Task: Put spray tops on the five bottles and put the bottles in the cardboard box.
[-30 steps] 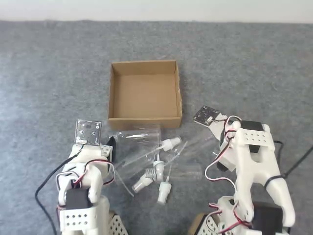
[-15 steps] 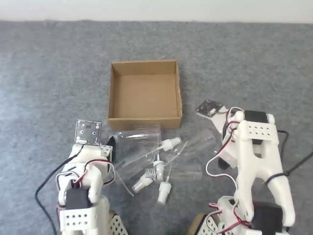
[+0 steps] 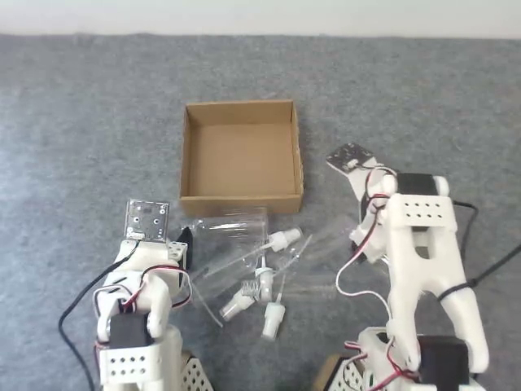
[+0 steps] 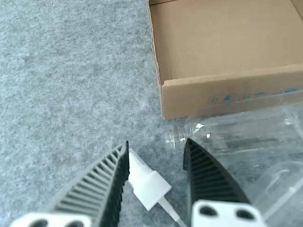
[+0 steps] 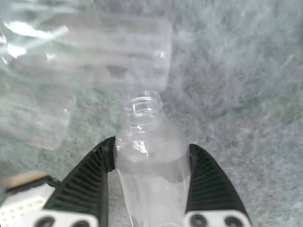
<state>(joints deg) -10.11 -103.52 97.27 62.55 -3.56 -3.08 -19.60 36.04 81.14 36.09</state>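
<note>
Clear glossy plastic bottle (image 5: 150,158), matt brown cardboard box (image 3: 240,155), rough grey carpet (image 3: 98,106).

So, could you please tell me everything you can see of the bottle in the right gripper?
The bottle is clear, colourless plastic with a ridged, threaded neck whose mouth is open, with no spray top on it. The right gripper is shut on it, one dark ribbed finger against each side of its shoulder. Its neck points away from the wrist, toward another clear bottle lying on the grey carpet. Its lower body is out of view.

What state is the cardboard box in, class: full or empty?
Empty: the cardboard box shows only its bare brown floor, with nothing inside.
</note>
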